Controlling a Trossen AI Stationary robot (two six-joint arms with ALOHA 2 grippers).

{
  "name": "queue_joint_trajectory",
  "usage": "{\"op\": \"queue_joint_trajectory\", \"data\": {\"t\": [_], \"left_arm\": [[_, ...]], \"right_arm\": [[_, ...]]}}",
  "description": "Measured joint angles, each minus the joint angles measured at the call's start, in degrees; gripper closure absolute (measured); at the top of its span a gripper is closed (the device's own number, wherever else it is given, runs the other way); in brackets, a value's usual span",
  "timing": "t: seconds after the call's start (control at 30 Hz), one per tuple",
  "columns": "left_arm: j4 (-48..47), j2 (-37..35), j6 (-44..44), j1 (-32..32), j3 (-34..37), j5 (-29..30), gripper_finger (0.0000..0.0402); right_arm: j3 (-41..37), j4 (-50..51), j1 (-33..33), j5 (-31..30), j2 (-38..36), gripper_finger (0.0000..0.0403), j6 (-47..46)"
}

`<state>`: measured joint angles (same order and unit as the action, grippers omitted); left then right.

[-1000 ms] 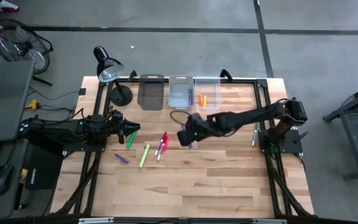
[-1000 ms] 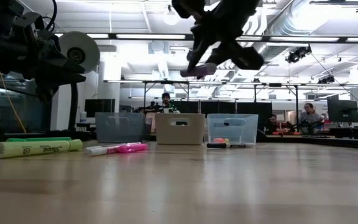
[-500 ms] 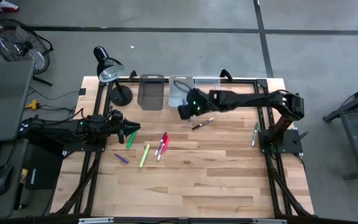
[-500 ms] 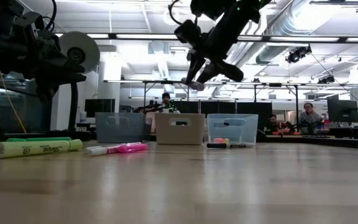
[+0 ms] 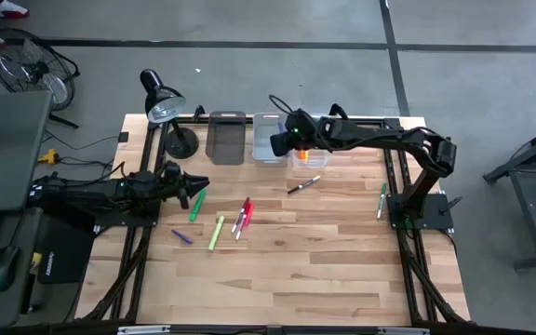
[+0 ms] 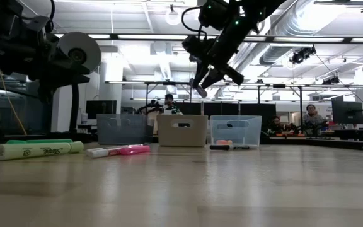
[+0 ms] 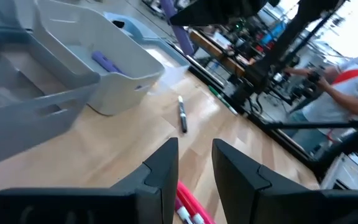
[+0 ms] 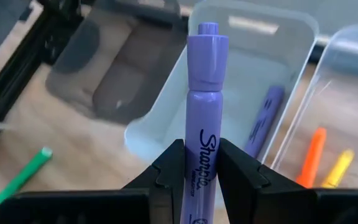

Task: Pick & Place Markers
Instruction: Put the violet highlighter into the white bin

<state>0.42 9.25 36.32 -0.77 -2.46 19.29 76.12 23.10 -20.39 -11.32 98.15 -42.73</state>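
Delivery is the step in hand. From the high view we see the right gripper point(image 5: 293, 138) over the pale blue-grey middle plastic bin point(image 5: 270, 149), flanked by the dark smoked plastic bin point(image 5: 226, 140) and the clear plastic bin point(image 5: 316, 152). Loose markers wait on the wooden table point(image 5: 324, 261): a black-and-white pen point(image 5: 303, 184), red and pink pens point(image 5: 243, 216), a lime highlighter point(image 5: 216, 232), a green pen near the right arm's base point(image 5: 381, 199). The left gripper point(image 5: 197, 189) waits at the table's left edge, near a black desk lamp point(image 5: 163, 104).

From the low view we see the right claw high above the row of bins, with clear air below it.

From the left wrist view we see the idle fingers point(image 7: 161, 169) narrowly parted on nothing, and one purple pen point(image 7: 106, 61) already in the middle bin.

From the right wrist view we see the fingers point(image 8: 172, 163) clamped on a lilac Sharpie highlighter point(image 8: 202, 124), standing over the middle bin where another purple marker lies. We judge the next move calls for lowering a little and releasing inside the rim; the bin's near wall is the only obstacle.
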Motion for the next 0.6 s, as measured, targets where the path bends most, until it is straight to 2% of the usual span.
{"op": "queue_joint_trajectory", "data": {"t": [0.1,0.27,0.6], "left_arm": [[0.04,-0.02,0.01,0.01,-0.05,1.47,0.0305],[0.22,0.00,0.02,0.00,-0.11,1.79,0.0305],[0.26,-0.01,0.02,0.02,-0.17,0.91,0.0305]], "right_arm": [[-0.09,-3.98,-0.66,-1.09,0.87,0.0330,0.92],[-0.09,-9.98,-1.88,1.47,4.34,0.0330,-2.39],[-0.03,-13.33,-4.52,7.35,9.91,0.0330,-10.83]]}}
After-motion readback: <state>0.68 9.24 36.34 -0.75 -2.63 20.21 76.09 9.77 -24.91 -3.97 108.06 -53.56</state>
